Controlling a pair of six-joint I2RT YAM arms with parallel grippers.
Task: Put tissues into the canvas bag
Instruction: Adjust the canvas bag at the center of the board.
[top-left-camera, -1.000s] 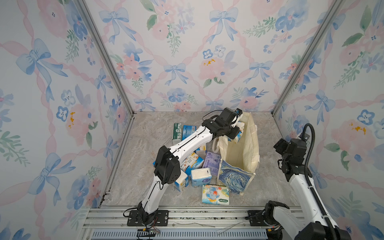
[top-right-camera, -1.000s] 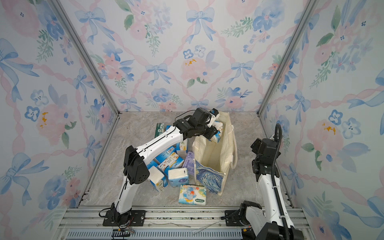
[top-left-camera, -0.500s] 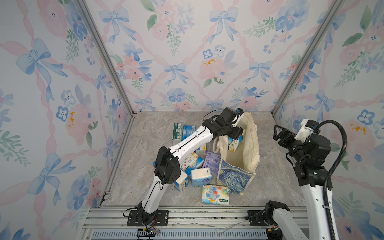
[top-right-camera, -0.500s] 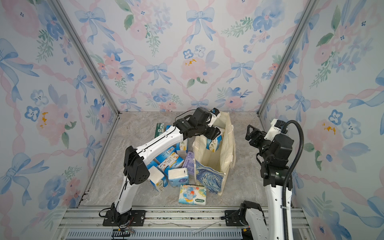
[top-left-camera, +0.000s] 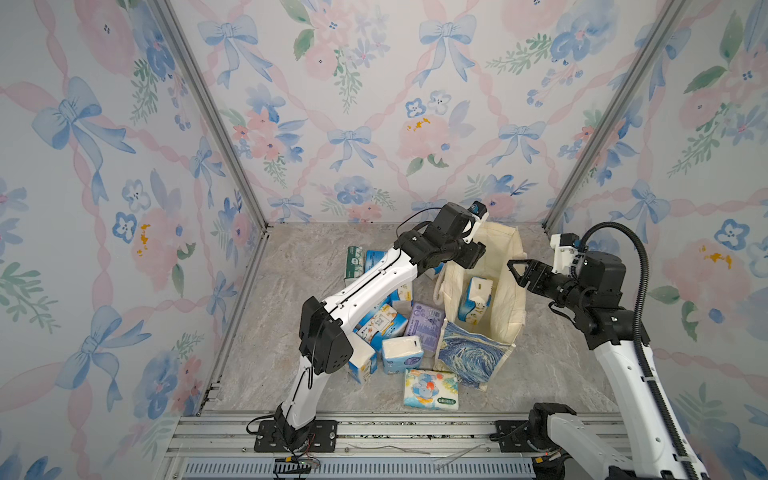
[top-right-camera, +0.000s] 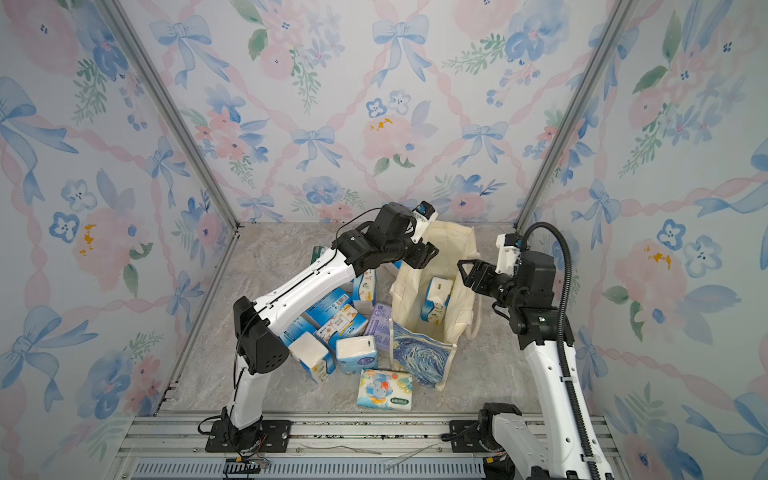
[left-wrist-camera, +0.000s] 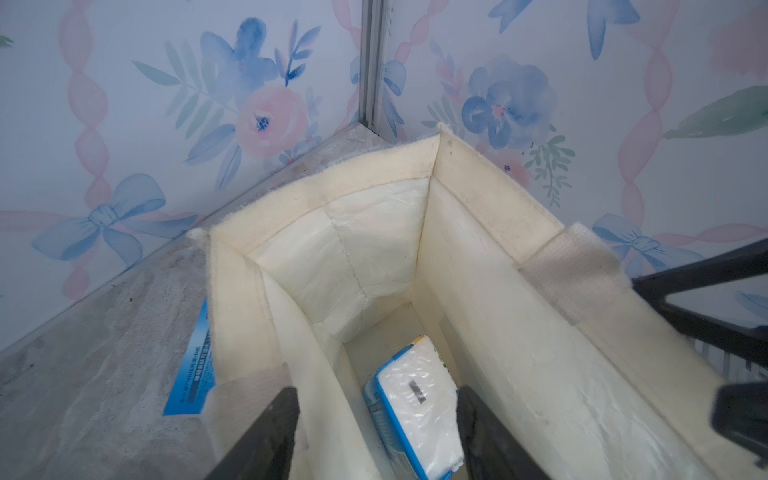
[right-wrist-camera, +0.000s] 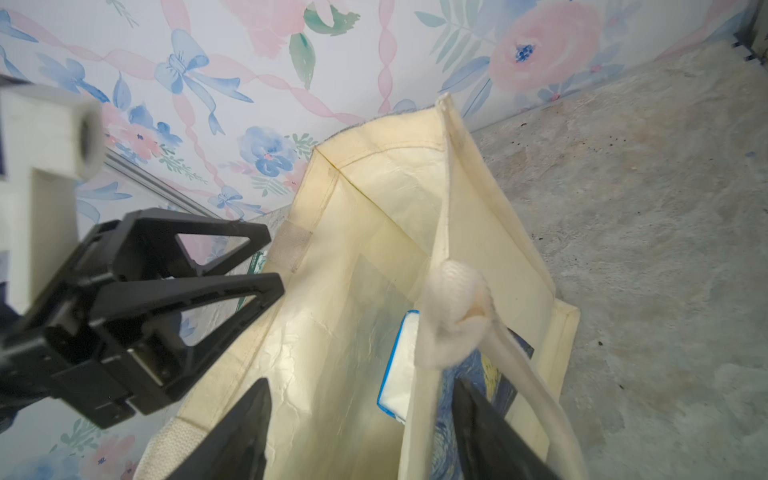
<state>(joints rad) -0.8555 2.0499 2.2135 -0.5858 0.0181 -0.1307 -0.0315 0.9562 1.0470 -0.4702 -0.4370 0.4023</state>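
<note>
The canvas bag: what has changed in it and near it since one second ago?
The left gripper let go of a blue-and-white pack, which dropped from the mouth of the canvas bag to its bottom; its jaws stand open above. The right gripper came up from the side and reached to the bag's right rim, jaws open. The bag and the packs beside it stayed put.

Canvas bag (top-left-camera: 508, 291) upright on the counter, mouth open, cream inside, blue swirl print on the near end. One blue-and-white pack (top-left-camera: 476, 300) stands on end inside. Remaining tissues (top-left-camera: 380, 326) are heaped just beside the bag: lilac pack (top-left-camera: 424, 324) against its side, green-white pack (top-left-camera: 354, 262) at the back, flat cartoon pack (top-left-camera: 431, 389) in front, lying flat.
</note>
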